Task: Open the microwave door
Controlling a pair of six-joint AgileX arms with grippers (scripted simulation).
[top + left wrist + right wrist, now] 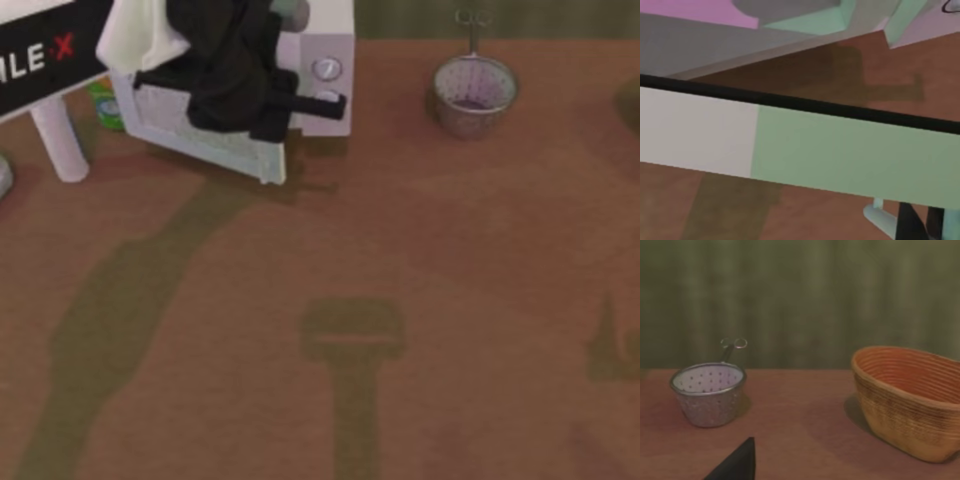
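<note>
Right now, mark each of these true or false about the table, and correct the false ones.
1. The microwave door is shut flat against the microwave. False: it stands swung partly out from the front.
2. The left claw is at the microwave's front. True.
3. A metal strainer sits to the right of the microwave. True.
4. The strainer lies tipped on its side. False: it stands upright.
5. A woven basket stands on the table. True.

A rendered tabletop test bench dressed as a kitchen: a bare brown table (420, 300) carries a toy-like microwave (335, 50) at its far edge, a metal strainer (473, 95) and a woven basket (910, 395), before a plain greenish backdrop (800, 295).
</note>
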